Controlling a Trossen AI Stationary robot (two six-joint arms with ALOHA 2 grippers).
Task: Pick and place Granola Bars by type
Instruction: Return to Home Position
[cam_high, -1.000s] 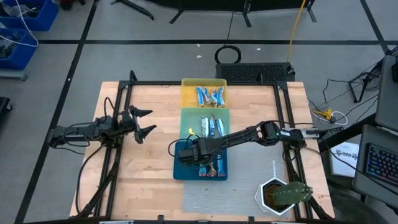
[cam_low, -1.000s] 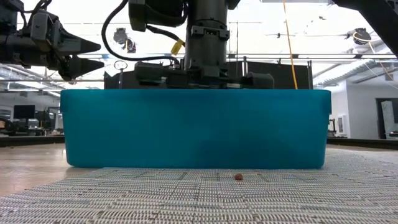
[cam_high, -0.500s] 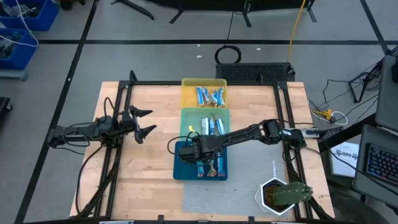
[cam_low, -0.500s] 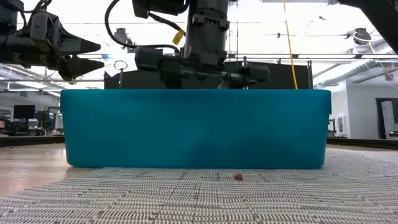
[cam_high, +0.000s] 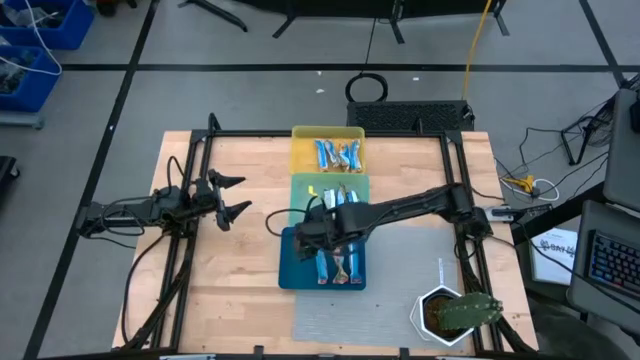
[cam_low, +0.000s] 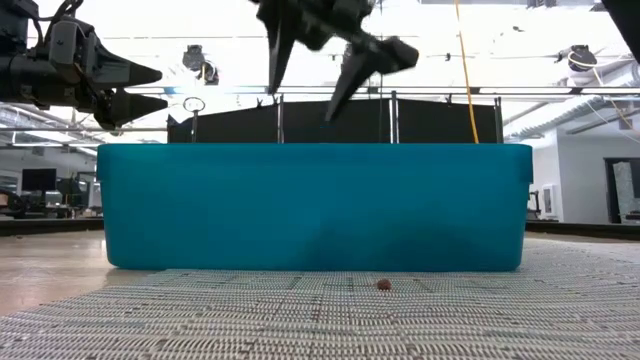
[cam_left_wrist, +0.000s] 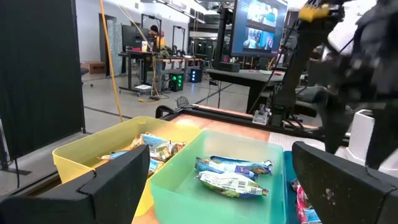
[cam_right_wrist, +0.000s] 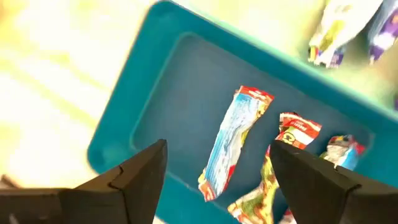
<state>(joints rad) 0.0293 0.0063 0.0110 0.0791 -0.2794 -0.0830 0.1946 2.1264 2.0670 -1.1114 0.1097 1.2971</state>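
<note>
Three trays stand in a row from far to near: yellow (cam_high: 300, 135), green (cam_high: 298, 190) and blue (cam_high: 288, 272). Each holds Granola Bars: blue ones in the yellow tray (cam_high: 338, 155), blue-and-silver ones in the green (cam_high: 340, 203), and red-ended ones on the blue tray's floor (cam_right_wrist: 233, 143). My right gripper (cam_low: 310, 75) hangs open above the blue tray's left half, pointing steeply down, with nothing between its fingers. My left gripper (cam_high: 232, 197) waits open at the table's left side, pointing level toward the trays.
A grey mesh mat (cam_high: 350, 322) lies under the blue tray's near end, and a small crumb (cam_low: 383, 284) sits on it. A potted plant (cam_high: 455, 312) stands at the near right corner. Black frame rails (cam_high: 190, 250) run along both table sides. Bare wood lies left of the trays.
My right gripper has risen from inside the blue tray to well above its rim and has rolled about its own axis. It has also shifted slightly toward the far edge. The bars in the blue tray lie still.
</note>
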